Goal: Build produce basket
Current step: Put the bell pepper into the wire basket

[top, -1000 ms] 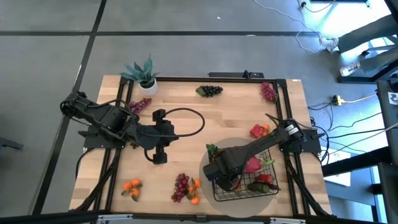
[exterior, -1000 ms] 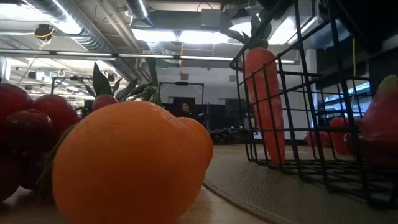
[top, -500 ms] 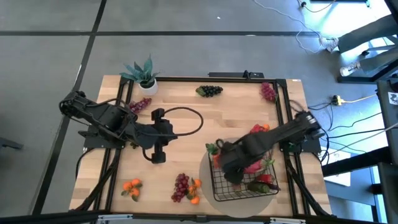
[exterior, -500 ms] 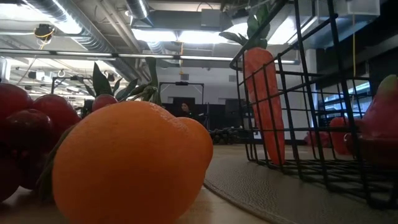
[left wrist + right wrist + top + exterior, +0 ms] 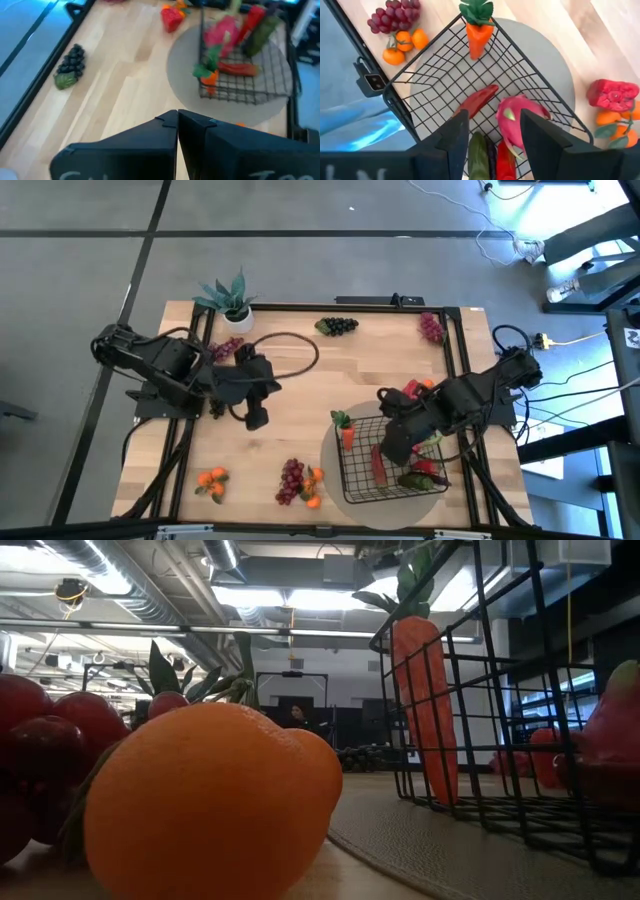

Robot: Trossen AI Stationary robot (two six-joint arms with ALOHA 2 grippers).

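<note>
Your right gripper [image 5: 397, 448] hangs above the black wire-grid rectangular basket [image 5: 352, 484], its two dark fingers [image 5: 454, 137] standing apart with nothing between them. The basket sits on the round grey mat [image 5: 333, 470] at the near right of the pale wooden table [image 5: 300, 390]. An orange carrot with a green top [image 5: 346, 432] leans upright in the basket's corner, and a pink dragon fruit [image 5: 517, 116], a long red pepper [image 5: 477, 100] and a green vegetable [image 5: 479, 150] lie on the mesh floor (the right wrist view shows them best). Just outside the basket, a blocky red pepper [image 5: 413, 390] rests beside small oranges [image 5: 615, 120]. Your left gripper [image 5: 257, 420] waits over bare wood at the table's left, fingers pressed together and holding nothing. A red grape bunch with oranges [image 5: 298, 480] lies near the front edge, and a dark grape bunch [image 5: 338, 326] sits along the far edge.
</note>
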